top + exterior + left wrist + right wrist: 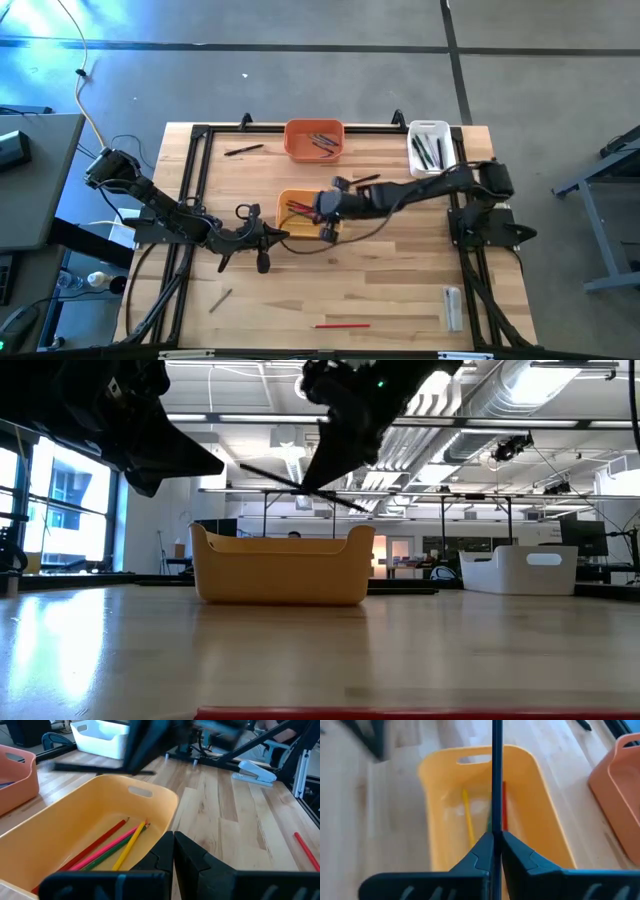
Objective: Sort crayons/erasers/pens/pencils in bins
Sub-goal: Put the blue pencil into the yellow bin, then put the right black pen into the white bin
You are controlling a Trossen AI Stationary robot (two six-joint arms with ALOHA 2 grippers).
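Right pincer (495, 840) with black pencil (496, 780) over yellow bin (440, 765)

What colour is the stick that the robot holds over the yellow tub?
Black, clearest in the right wrist view.

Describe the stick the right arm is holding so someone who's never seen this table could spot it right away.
Find the yellow-orange bin at the middle of the wooden table. Right above it hangs the right pincer, shut on a thin black stick. Unlike the red, pink, green and yellow pencils lying inside the bin, this one is dark and held in the air.
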